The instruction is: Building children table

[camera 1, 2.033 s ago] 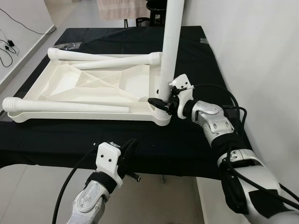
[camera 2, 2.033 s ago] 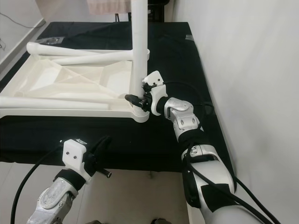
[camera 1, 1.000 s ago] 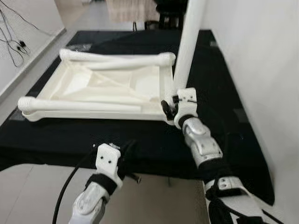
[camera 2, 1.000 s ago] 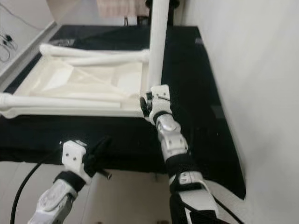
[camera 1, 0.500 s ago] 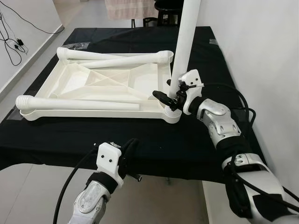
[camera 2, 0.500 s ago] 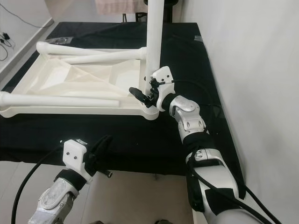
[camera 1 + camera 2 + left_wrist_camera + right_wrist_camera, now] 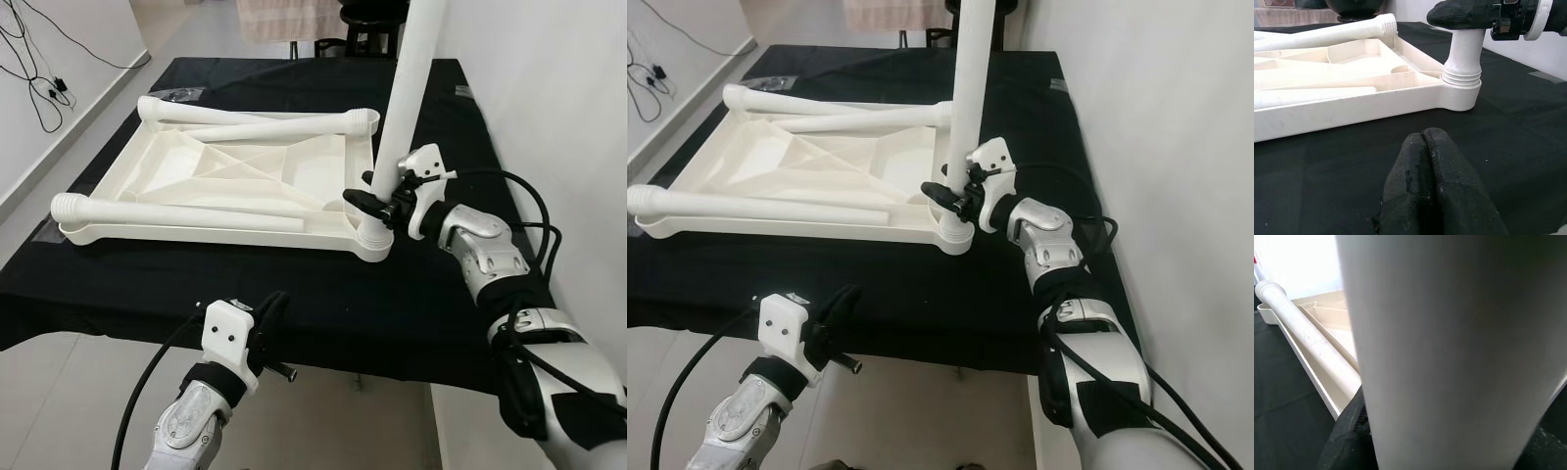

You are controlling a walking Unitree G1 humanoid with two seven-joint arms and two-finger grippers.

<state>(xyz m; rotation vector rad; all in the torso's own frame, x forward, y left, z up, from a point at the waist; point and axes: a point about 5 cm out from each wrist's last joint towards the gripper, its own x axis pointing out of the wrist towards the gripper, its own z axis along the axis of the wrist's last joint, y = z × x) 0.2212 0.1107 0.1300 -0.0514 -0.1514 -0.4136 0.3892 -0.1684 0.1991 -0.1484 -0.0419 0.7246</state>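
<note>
A white plastic table top (image 7: 196, 237) lies upside down on the black-covered table (image 7: 392, 313). One white leg (image 7: 407, 88) stands upright in its near right corner socket (image 7: 1462, 93). My right gripper (image 7: 377, 208) is shut on this leg just above the socket, and the leg (image 7: 1449, 333) looms close in the right wrist view. Three loose legs lie on the top: two along the far side (image 7: 284, 125) and one along the near side (image 7: 176, 213). My left gripper (image 7: 269, 315) hangs shut over the table's front edge, its fingers (image 7: 1425, 186) pressed together and holding nothing.
A white wall (image 7: 549, 117) runs close along the table's right side. A clear plastic bag (image 7: 183, 94) lies at the far left corner. Cables (image 7: 44, 78) hang down the wall to the left. Dark furniture (image 7: 367, 20) stands beyond the far edge.
The camera view has shifted. My right gripper has stayed on the base of the upright leg while its wrist turned. The left arm has not moved.
</note>
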